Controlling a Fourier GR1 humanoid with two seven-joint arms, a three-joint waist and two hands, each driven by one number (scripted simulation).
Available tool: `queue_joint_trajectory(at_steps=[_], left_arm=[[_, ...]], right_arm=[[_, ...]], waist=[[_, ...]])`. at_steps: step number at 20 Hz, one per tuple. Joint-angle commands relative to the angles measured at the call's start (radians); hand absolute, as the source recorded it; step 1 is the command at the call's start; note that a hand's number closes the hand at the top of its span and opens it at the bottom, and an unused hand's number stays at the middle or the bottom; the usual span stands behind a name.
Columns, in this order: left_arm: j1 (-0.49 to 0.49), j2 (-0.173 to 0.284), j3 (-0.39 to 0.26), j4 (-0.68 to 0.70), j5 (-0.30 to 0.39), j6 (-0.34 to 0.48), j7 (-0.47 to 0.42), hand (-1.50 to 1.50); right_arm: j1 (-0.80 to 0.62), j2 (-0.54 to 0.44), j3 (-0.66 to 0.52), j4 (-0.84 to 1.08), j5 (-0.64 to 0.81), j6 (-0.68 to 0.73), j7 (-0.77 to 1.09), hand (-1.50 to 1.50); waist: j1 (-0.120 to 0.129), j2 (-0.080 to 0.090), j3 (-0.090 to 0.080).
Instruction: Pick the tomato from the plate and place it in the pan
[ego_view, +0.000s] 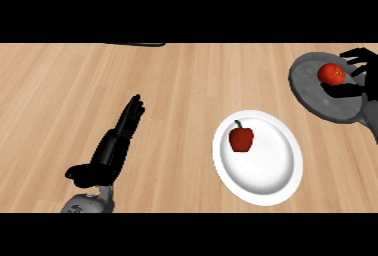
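Note:
A round red tomato (331, 74) sits over the dark grey pan (310, 87) at the right edge. My right hand (359, 75) is open beside the tomato, with fingers above it and the thumb below. The white plate (277, 175) lies at centre right and carries a red bell pepper (241, 138) with a green stem. On the left, my left hand (118, 142) rests on the wooden counter, its fingers straight and pointing away from me. It holds nothing.
A dark object (136, 44) peeks in at the counter's far edge, top left. Bare wood lies between my left hand and the plate.

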Motion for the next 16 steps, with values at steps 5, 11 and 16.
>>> queue_joint_trajectory(at_steps=[5,11,16], left_arm=[[-0.003,0.02,0.011,-0.004,0.007,-0.019,0.005,0.0],[-0.002,0.0,0.011,0.006,0.009,-0.007,-0.003,0.0],[0.021,0.011,0.011,0.032,-0.007,-0.01,-0.037,0.0]], right_arm=[[-0.093,-0.018,0.002,0.157,-0.011,0.267,-0.003,-1.5],[-0.087,0.014,-0.136,0.121,-0.15,0.205,-0.161,-1.5],[-0.096,-0.028,-0.229,0.137,-0.247,0.28,-0.206,-1.5]], waist=[[0.016,0.002,0.003],[0.001,0.002,0.005],[-0.024,-0.009,0.002]])
